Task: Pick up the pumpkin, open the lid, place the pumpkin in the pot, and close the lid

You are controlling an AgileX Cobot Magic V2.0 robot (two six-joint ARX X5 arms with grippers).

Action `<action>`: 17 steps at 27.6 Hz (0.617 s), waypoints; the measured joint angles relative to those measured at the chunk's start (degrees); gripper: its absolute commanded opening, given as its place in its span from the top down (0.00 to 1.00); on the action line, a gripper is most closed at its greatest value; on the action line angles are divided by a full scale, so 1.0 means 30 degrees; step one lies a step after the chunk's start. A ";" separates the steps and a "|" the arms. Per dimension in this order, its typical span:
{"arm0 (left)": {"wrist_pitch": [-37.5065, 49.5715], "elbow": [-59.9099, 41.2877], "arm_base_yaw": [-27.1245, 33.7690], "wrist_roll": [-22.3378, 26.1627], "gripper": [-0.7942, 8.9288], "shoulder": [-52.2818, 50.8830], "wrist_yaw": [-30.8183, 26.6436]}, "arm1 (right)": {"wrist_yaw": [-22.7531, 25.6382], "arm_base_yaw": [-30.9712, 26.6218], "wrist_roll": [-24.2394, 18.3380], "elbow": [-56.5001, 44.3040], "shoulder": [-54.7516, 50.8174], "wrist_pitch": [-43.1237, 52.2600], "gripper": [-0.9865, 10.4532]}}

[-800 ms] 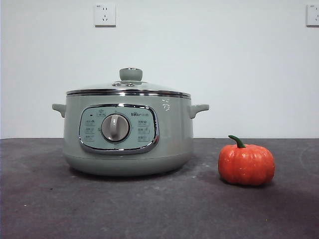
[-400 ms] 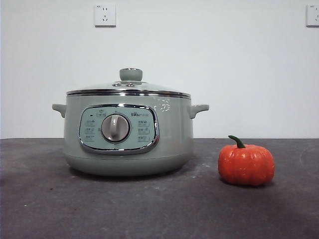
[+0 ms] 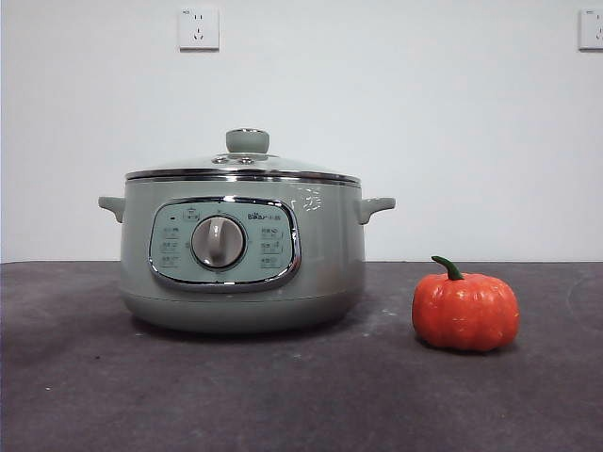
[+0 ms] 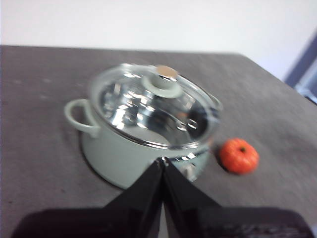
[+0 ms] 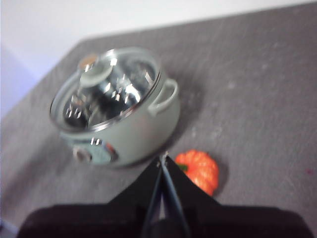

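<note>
I see the pot (image 3: 242,251) on the tabletop (image 3: 301,395) with the lid (image 3: 243,165) on it, and the pumpkin (image 3: 465,311) beside it. My left gripper (image 4: 163,160) and right gripper (image 5: 163,158) hang above, both with jaws pressed together, holding nothing.

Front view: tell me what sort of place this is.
Probably an indoor test bench, not a working kitchen: a bare dark grey table, a plain white wall with power sockets, and only a pot and a toy pumpkin set out.

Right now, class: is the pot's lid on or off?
On. The lid sits flat on the pot, its chrome rim meeting the pot's edge all round.
</note>
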 measured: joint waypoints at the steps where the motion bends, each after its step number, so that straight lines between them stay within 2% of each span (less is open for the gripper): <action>1: -0.0597 0.0525 0.0000 0.0423 0.93 0.0415 0.0350 | -0.0036 0.0087 -0.0525 0.0721 0.0546 -0.0823 0.92; 6: -0.3002 0.2404 0.0000 0.2106 0.93 0.1763 0.1457 | -0.0051 0.0707 -0.2433 0.3570 0.2630 -0.4495 0.92; 10: -0.3825 0.3024 0.0000 0.2637 0.92 0.2062 0.1581 | -0.0044 0.1180 -0.3395 0.5020 0.3395 -0.6237 0.91; 11: -0.3847 0.3060 0.0000 0.2681 0.88 0.2069 0.1574 | -0.0044 0.1224 -0.3490 0.5129 0.3432 -0.6237 0.90; 12: -0.3891 0.3082 0.0000 0.2739 0.68 0.2069 0.1574 | -0.0051 0.1282 -0.3577 0.5151 0.3439 -0.6251 0.80; 13: -0.3891 0.3082 0.0000 0.2754 0.42 0.2069 0.1566 | -0.0044 0.1282 -0.3599 0.5151 0.3439 -0.6280 0.65; 14: -0.3891 0.3082 0.0000 0.2754 0.15 0.2069 0.1523 | -0.0044 0.1282 -0.3563 0.5151 0.3439 -0.6273 0.41; 15: -0.3891 0.3082 0.0000 0.2754 0.09 0.2076 0.1508 | -0.0044 0.1282 -0.3446 0.5151 0.3453 -0.6273 0.26; 16: -0.3891 0.3082 0.0000 0.2754 0.09 0.2069 0.1508 | -0.0044 0.1282 -0.3351 0.5151 0.3483 -0.6273 0.23; 17: -0.3891 0.3082 0.0000 0.2754 0.09 0.2076 0.1508 | -0.0044 0.1282 -0.3293 0.5151 0.3534 -0.6273 0.23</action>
